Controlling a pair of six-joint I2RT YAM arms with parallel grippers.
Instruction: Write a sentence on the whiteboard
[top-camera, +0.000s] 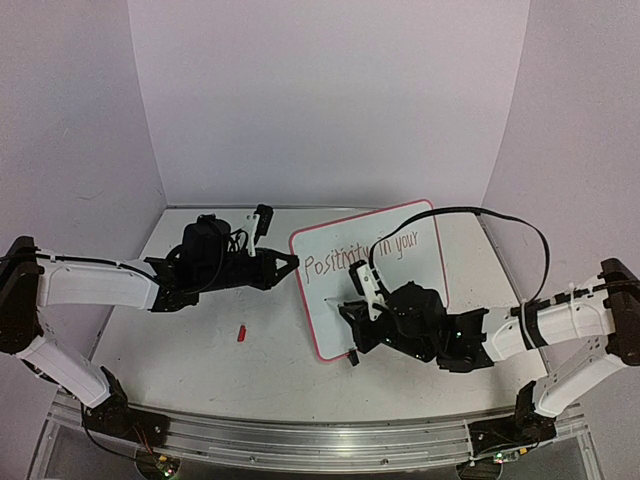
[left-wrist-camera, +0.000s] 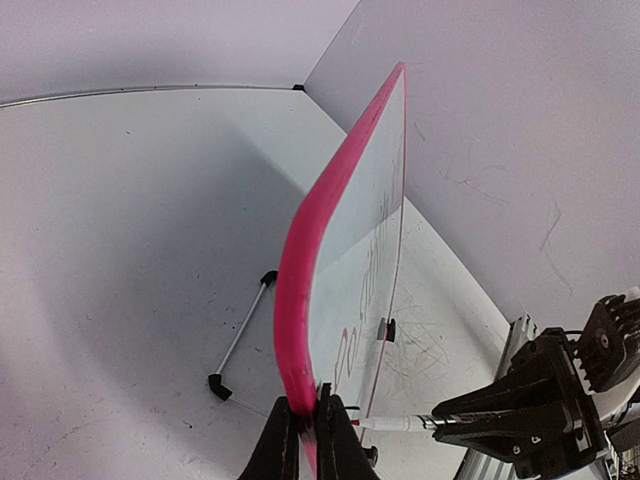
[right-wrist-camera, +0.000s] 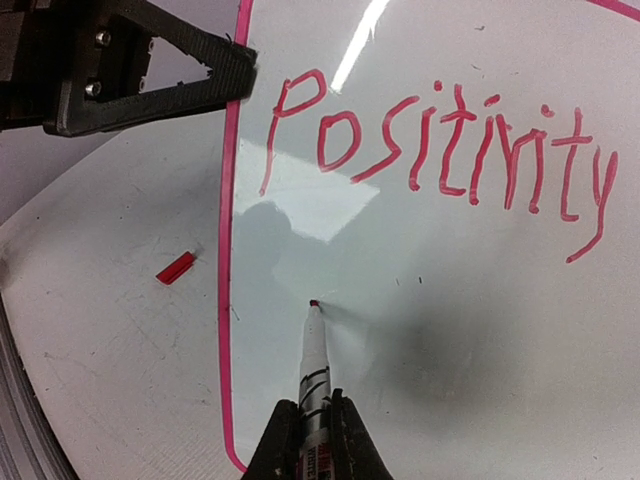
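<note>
Near the middle of the white surface (top-camera: 200, 350), a shiny white whiteboard with a thin pink frame (top-camera: 318, 300) stands tipped up on its long edge. Its left edge sits between the two arms.

The left gripper (left-wrist-camera: 310, 435) is pressed together on the pink frame at the board's left edge. The right gripper (right-wrist-camera: 312, 440) is pinching a thin white marker with a red tip (right-wrist-camera: 313, 370). The tip touches the board just under the first word, close to the left frame.

Red letters (top-camera: 370, 255) run along the top of the board. They read "Positivity in your", all on one line. Below them the board is bare white, with lots of room to the right of the tip and down to the bottom edge.

A small red cap (top-camera: 241, 332) lies on the surface left of the board, well apart from it. Open surface is all around the cap. Pale walls stand at the back and both sides, and a metal rail (top-camera: 300, 440) runs along the near edge.

The marker has a red label low down, but it is too small to read.
</note>
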